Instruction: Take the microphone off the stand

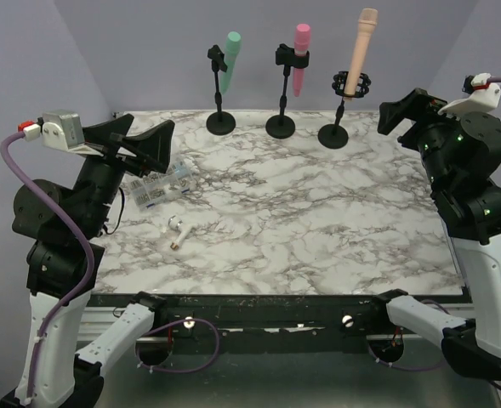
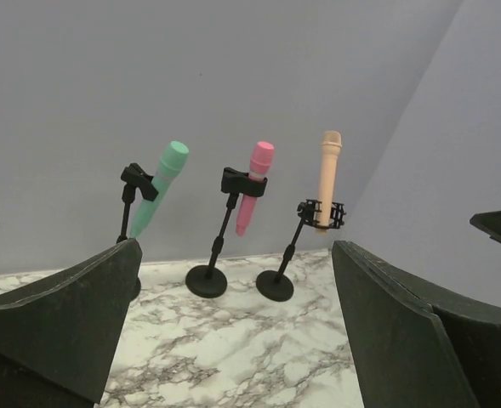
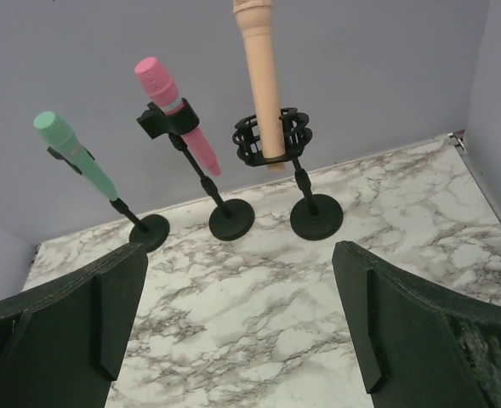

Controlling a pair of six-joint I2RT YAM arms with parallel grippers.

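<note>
— Nearest of all, in both wrist views: dark fingers (image 3: 71, 314) framing the picture on either side. Spread or pinched?

— Spread wide on both arms. Left end effector (image 1: 158, 144): gaping, gripping nothing, raised over the left side of the worktop (image 1: 318, 229). Right end effector (image 1: 396, 112): likewise parted and empty, hanging by the far right corner.

— And the microphones?

— Lined up along the far edge of the worktop. Green microphone (image 1: 230, 61) on the left, tilted in its clip. Pink microphone (image 1: 301, 58) in the middle, also clipped, leaning a little. Peach microphone (image 1: 362, 47) on the right, nearly upright inside a ring-shaped black cradle (image 1: 352, 83).

— Seated, all three?

— Yes, each in its own black stand (image 1: 333, 135), round base flat on the marble.

— Closest to which arm?

— Peach to the right end effector: near, just to its left in the overhead view, not touching. From the right wrist, ahead and higher up, between the two fingers. Green nearest the left end effector, yet well apart from it. From the left wrist, all three far ahead between the fingers.

— Anything else on the worktop?

— Clear flat packet (image 1: 158, 185) below the left end effector, and a small white item (image 1: 177, 227) just nearer than that. Too small to name.
</note>
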